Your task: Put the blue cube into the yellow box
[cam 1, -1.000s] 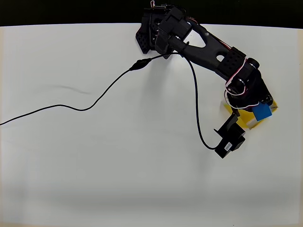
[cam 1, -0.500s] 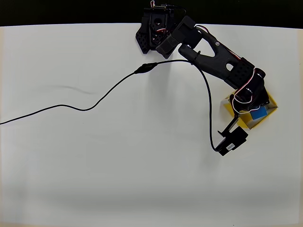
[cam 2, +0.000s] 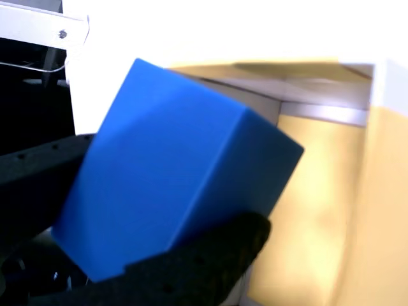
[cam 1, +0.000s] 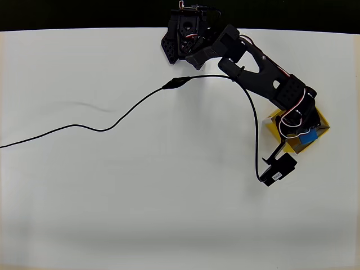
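Your arm reaches from its base at the top edge of the white counter out to the right in the overhead view, and its end effector sits over the yellow box near the counter's right side. The end effector is pinching the blue cube: in the wrist view you see a black finger pressed along the cube's lower face and the other black finger against its left face, with the cube tilted, one corner pointing up. Behind the cube in that view lie the box's yellow floor and a pale inner wall, so the cube is within the box's outline. From overhead the cube shows as a small blue patch in the box's lower part, partly covered by the wrist. Whether it touches the box floor, you cannot tell. A black cable trails across the counter from the left edge to the arm.
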Available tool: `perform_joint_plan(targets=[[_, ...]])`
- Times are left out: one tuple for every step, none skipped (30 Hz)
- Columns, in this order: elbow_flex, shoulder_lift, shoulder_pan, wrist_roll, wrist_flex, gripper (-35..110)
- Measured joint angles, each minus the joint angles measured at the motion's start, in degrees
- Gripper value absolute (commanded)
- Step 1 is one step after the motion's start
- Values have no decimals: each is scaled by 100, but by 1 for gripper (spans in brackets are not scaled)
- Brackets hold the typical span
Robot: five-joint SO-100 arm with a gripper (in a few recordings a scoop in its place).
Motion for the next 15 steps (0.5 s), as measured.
perform_joint_plan(targets=[[9,0,-18,0,0,26],[18,0,-26,0,0,27],[18,0,-26,0,0,29],[18,0,-35,0,0,30],[18,0,-35,0,0,30],[18,0,-35,0,0,30],[18,-9,-35,0,0,31],[18,-18,-35,0,0,31],[18,-35,-35,0,0,32],[18,-35,-35,0,0,32],[35,-26,-35,0,0,32],[44,-26,-35,-9,18,32],[53,-35,-35,-35,18,31],[53,-35,-35,-53,18,31],[53,-26,-26,-97,18,31]])
